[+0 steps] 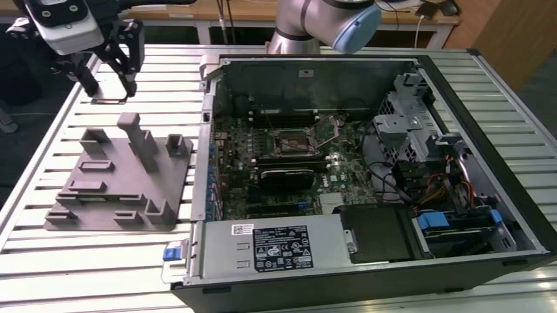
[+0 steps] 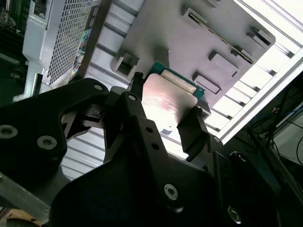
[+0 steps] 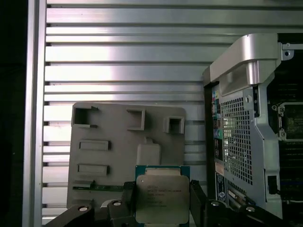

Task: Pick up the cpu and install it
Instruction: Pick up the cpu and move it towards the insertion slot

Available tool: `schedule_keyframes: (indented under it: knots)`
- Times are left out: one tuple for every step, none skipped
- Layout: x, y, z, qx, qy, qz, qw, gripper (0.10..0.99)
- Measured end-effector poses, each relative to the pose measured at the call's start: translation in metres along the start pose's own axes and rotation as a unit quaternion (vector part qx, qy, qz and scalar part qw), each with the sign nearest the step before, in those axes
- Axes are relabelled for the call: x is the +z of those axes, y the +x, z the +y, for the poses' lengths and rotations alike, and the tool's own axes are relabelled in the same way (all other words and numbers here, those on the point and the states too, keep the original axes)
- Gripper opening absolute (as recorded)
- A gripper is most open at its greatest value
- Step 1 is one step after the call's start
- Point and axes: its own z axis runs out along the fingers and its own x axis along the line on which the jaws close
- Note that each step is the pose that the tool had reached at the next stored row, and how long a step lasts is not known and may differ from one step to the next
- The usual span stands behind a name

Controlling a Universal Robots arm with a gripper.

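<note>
Cpu [image 3: 162, 201] pickup looks done. The silvery square chip with its green rim sits clamped between the two black fingers of the gripper [image 1: 111, 88], one finger on each opposite edge, top plate facing the wrist cameras. In both wrist views it hangs over one edge of the grey fixture plate [image 3: 118, 156]. Judging by how far below the plate lies, the cpu is held clear of it rather than resting on it.

Installation is not yet done. The dark socket frame [image 1: 286, 140] is well apart from the fixture plate, inside the open computer case [image 1: 314, 81], which stands just beside the plate on the exterior view's right. No silvery chip shows in that frame, so the carry to the socket and the seating are what is left.

The fixture plate carries several raised brackets and shallow pockets. A green memory stick can be made out in one of them.

The case holds the motherboard [image 1: 235, 150] with the socket frame near its middle. A black block [image 1: 287, 177] is just beside the frame. The case also holds a labelled power supply [image 1: 278, 244], a metal drive cage [image 1: 409, 111] and a bundle of cables [image 1: 435, 189].

Plate and case both rest on the slatted aluminium table [image 1: 87, 261].
</note>
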Motion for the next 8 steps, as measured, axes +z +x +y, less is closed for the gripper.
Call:
schedule_keyframes:
  knots:
    - [0.0000,-0.0030,0.0001,0.000,0.0000,0.0000,1.0000,0.545]
    - [0.0001,-0.0059,0.0001,0.000,0.0000,0.0000,1.0000,0.545]
    - [0.0001,-0.0087,0.0002,0.000,0.0000,0.0001,1.0000,0.545]
    - [0.0002,-0.0116,0.0002,0.000,0.0000,0.0001,1.0000,0.545]
    - [0.0003,-0.0144,0.0003,0.000,0.0000,0.0000,1.0000,0.545]
    - [0.0004,-0.0175,0.0004,0.000,0.0000,0.0001,1.0000,0.545]
    - [0.0005,-0.0203,0.0004,0.000,0.0000,0.0001,1.0000,0.545]
    - [0.0005,-0.0232,0.0005,0.000,0.0001,0.0001,1.0000,0.545]
